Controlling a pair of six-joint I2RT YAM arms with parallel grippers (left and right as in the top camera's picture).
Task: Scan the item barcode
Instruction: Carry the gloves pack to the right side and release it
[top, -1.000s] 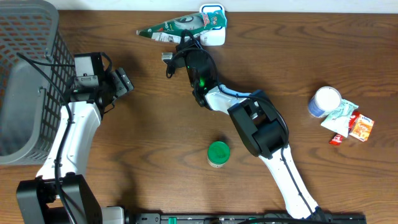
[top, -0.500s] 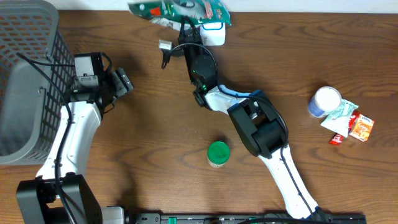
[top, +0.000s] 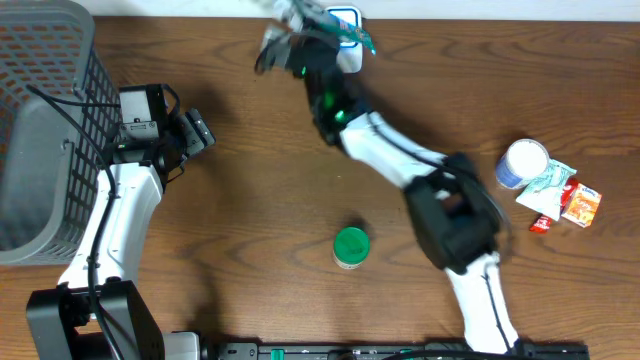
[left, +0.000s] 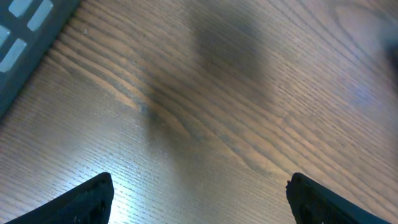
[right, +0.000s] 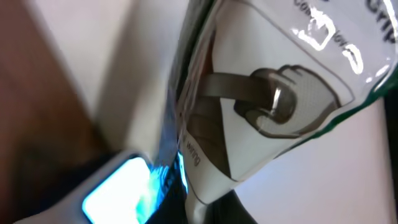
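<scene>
One pouch (top: 322, 18), pinched in the right hand (top: 300, 45) and held at the upper middle of the overhead frame, hard against the top edge. Smeared by motion there; long axis only roughly readable, apparently left to right, dipping slightly toward the right, green end over the one scanner (top: 346, 25). Lies just above and right of the hand in the frame, beyond the fingertips. Fingers pressed together on the pouch's edge.

In the right wrist view, fills about a third of the frame: long axis slanting from lower left to upper right, pale face with a grey picture turned to the camera, green trim along the right side. Blue glow of the scanner (right: 118, 190) at lower left, just beside the pouch's lower end.

Left hand (top: 196, 133) at middle left, spread wide and gripping nothing, over bare worktop (top: 250, 200) just right of the one basket (top: 40, 150). Both dark fingertips (left: 93, 200) in the bottom corners of its wrist view.

Elsewhere on the worktop: one green-lidded jar (top: 351, 247) at lower centre. At the right edge, one white can (top: 522, 163), one crumpled packet (top: 548, 182), one orange box (top: 581, 204), all close together.
</scene>
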